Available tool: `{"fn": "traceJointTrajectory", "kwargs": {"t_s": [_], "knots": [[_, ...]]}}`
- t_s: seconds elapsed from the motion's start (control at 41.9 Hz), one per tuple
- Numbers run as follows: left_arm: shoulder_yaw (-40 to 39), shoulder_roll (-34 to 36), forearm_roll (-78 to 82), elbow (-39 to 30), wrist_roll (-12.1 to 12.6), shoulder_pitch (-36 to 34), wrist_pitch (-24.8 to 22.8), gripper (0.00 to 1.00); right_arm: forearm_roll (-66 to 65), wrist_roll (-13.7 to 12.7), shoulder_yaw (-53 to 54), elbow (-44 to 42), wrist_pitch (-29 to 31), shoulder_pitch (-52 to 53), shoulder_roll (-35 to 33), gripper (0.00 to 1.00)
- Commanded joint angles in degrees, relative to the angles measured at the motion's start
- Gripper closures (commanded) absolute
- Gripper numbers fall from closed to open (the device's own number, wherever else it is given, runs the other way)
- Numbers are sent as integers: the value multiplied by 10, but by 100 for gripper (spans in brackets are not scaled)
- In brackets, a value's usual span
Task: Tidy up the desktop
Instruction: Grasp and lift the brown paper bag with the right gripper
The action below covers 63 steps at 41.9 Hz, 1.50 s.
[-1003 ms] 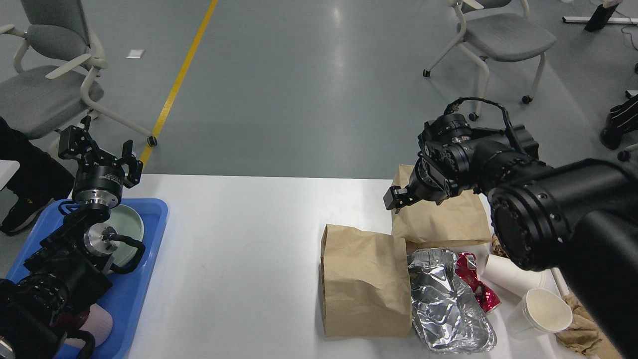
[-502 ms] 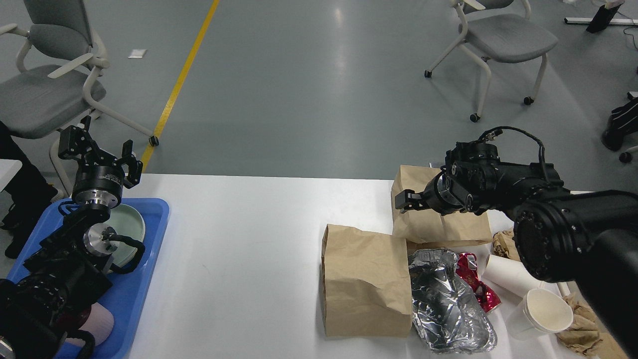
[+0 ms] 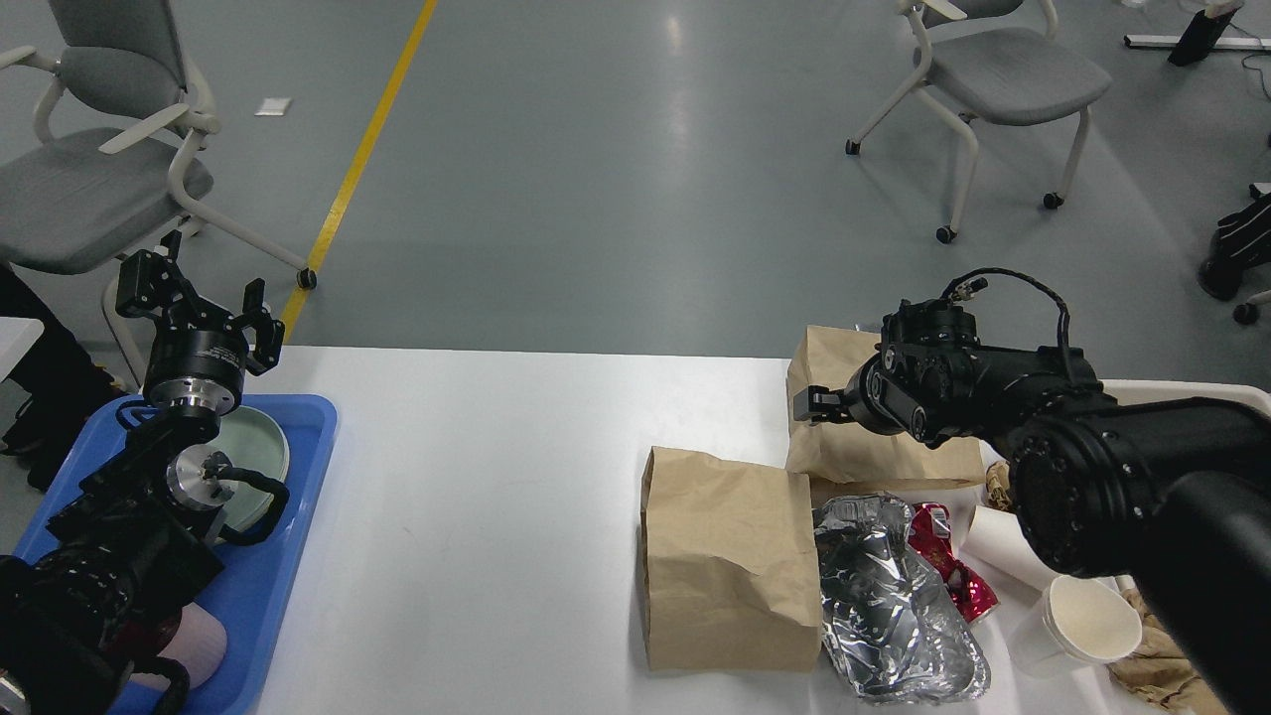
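The white desktop fills the lower view. On its right side lie a flat brown paper bag, a second brown bag behind it, a crumpled foil tray, a red foil wrapper, two white paper cups and crumpled brown paper. My right gripper hangs over the left part of the back bag, dark and seen side-on. My left gripper is open and empty, held up above the far end of the blue tray.
The blue tray at the left holds a pale green plate and a pink cup. A beige bin rim shows at the right behind my arm. Grey chairs stand on the floor beyond the table.
My right arm has come down and drawn back to the right, so its gripper now sits low over the back paper bag. The left arm has not moved.
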Motion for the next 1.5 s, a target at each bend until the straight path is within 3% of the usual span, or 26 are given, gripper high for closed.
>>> {"fn": "traceJointTrajectory", "kwargs": {"t_s": [0.0, 0.048, 0.096, 0.263, 0.382, 0.406, 0.741, 0.932, 1.051, 1.29, 1.386, 1.481], "knots": [[0, 0, 0, 0, 0, 0, 0, 3, 0, -22, 35, 1, -42, -13, 2, 0], [0, 0, 0, 0, 0, 0, 0, 3, -1, -31, 44, 5, -65, -16, 4, 0], [0, 0, 0, 0, 0, 0, 0, 3, -1, -41, 45, 7, -76, -17, 8, 8], [0, 0, 0, 0, 0, 0, 0, 3, -1, -71, 45, 8, -82, -19, 16, 60], [0, 0, 0, 0, 0, 0, 0, 3, -1, -73, 59, 9, -82, -19, 17, 97], [0, 0, 0, 0, 0, 0, 0, 3, -1, -73, 62, 9, -82, -19, 17, 100], [0, 0, 0, 0, 0, 0, 0, 3, 2, -93, 132, 16, -92, 1, 12, 100], [0, 0, 0, 0, 0, 0, 0, 3, 4, -93, 167, 90, -97, 75, -28, 100], [0, 0, 0, 0, 0, 0, 0, 3, 3, -93, 211, 180, -108, 163, -89, 100], [0, 0, 0, 0, 0, 0, 0, 3, 3, -92, 251, 279, -91, 321, -213, 100], [0, 0, 0, 0, 0, 0, 0, 3, 3, -92, 256, 304, -65, 377, -258, 100], [0, 0, 0, 0, 0, 0, 0, 3, 3, -92, 259, 324, 1, 451, -310, 100]]}}
